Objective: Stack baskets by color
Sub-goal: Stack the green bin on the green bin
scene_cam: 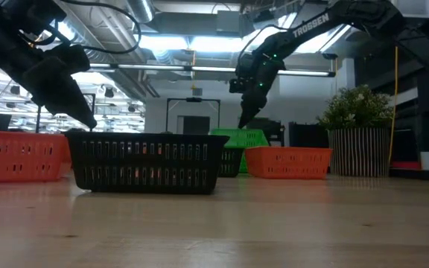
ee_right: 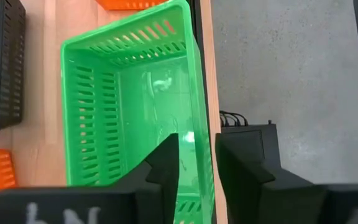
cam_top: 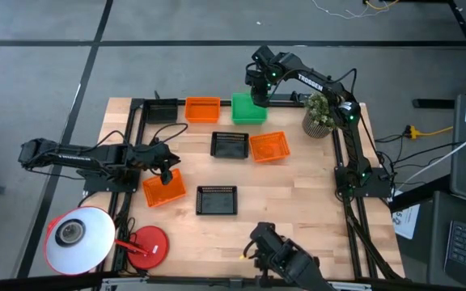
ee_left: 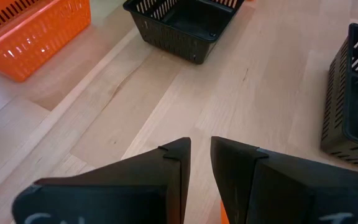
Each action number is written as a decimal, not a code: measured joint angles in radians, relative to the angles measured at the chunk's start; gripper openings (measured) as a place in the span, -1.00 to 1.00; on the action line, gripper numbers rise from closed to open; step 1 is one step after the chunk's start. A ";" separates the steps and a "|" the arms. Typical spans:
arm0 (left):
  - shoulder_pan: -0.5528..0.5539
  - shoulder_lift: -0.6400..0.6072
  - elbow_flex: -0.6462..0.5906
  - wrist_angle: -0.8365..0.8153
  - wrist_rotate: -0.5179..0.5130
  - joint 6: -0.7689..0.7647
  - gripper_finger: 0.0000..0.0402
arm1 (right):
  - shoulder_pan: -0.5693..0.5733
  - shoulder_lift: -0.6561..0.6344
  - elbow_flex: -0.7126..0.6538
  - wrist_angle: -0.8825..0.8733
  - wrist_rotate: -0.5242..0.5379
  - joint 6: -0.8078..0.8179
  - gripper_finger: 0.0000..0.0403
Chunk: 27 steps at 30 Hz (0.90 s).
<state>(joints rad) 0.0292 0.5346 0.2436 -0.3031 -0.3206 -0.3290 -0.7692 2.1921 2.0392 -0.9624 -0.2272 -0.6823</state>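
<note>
A green basket rests on its bottom at the table's far edge, between an orange basket and the potted plant. My right gripper is above it, open. One finger is inside the basket's far wall and one outside, with a gap showing on both sides. Two black baskets and an orange one lie mid-table, and a third black one sits far left. My left gripper hovers at the far side of another orange basket, its fingers slightly apart on nothing.
A potted plant stands at the far right, close to the green basket. A white lamp shade and a red disc sit at the near left corner. Dark equipment pokes in at the near edge. Bare wood lies right of the near black basket.
</note>
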 joint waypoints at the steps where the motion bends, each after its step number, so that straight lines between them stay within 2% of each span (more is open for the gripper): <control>1: 0.000 0.000 0.000 0.000 0.000 0.000 -0.73 | 0.001 0.000 0.000 0.001 0.000 0.000 -0.45; 8: 0.000 0.000 0.000 0.000 0.000 0.000 -0.73 | 0.048 0.000 0.040 0.016 0.041 0.000 -0.49; 10: 0.000 0.000 0.000 0.000 0.000 0.000 -0.73 | 0.079 0.000 0.061 0.018 0.146 0.000 -0.52; 13: 0.000 0.000 0.000 0.000 0.000 0.000 -0.73 | 0.132 -0.002 0.064 0.034 0.372 -0.004 -0.58; 16: 0.000 0.000 0.000 -0.003 0.000 0.000 -0.73 | 0.185 -0.002 0.007 0.122 0.538 -0.028 -0.66; 18: 0.000 0.000 0.000 -0.003 0.000 0.000 -0.73 | 0.211 -0.002 -0.044 0.180 0.612 -0.032 -0.72; 22: 0.000 0.000 0.000 -0.003 -0.001 0.000 -0.73 | 0.236 -0.001 -0.194 0.431 0.788 -0.044 -0.79; 27: 0.000 0.000 0.000 -0.003 -0.001 0.000 -0.73 | 0.235 -0.001 -0.312 0.590 0.849 -0.064 -0.79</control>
<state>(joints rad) 0.0296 0.5346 0.2436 -0.3058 -0.3214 -0.3290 -0.5339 2.1914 1.7268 -0.3723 0.6214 -0.7459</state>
